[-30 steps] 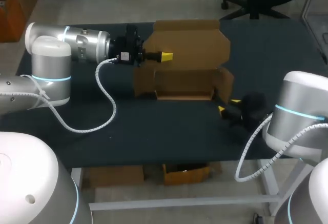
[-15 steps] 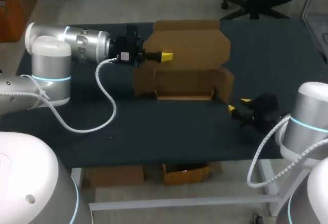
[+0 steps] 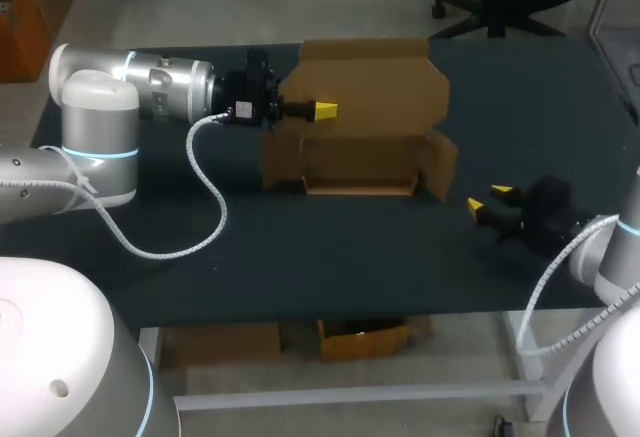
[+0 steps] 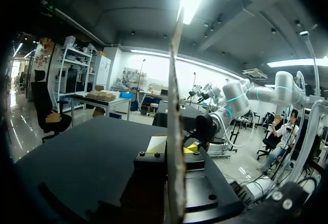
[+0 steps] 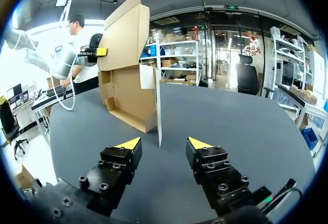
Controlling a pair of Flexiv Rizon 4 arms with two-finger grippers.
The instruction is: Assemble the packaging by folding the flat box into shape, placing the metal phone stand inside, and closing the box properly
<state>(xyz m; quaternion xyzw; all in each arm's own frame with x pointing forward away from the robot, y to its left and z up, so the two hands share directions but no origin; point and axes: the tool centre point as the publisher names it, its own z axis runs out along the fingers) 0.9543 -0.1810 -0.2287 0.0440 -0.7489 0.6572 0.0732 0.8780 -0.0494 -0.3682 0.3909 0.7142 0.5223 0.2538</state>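
A brown cardboard box [image 3: 350, 162] stands open at mid-table, its tall lid panel [image 3: 365, 82] raised behind it. My left gripper [image 3: 324, 109] is shut on the lid's left part. In the left wrist view the lid's edge [image 4: 175, 106] runs straight up between the yellow fingertips [image 4: 156, 144]. My right gripper [image 3: 489, 198] is open, low over the table to the right of the box and apart from it. From the right wrist view, the box [image 5: 128, 88] and its side flap [image 5: 158, 108] lie ahead of the open right gripper [image 5: 164, 143]. No phone stand shows in any view.
The dark table [image 3: 300, 247] has bare room in front of the box and to its right. My left arm's white coiled cable [image 3: 205, 187] lies across the table left of the box.
My right gripper has drawn back to the right, away from the box's right flap, still open. The left arm and the lid have not moved.
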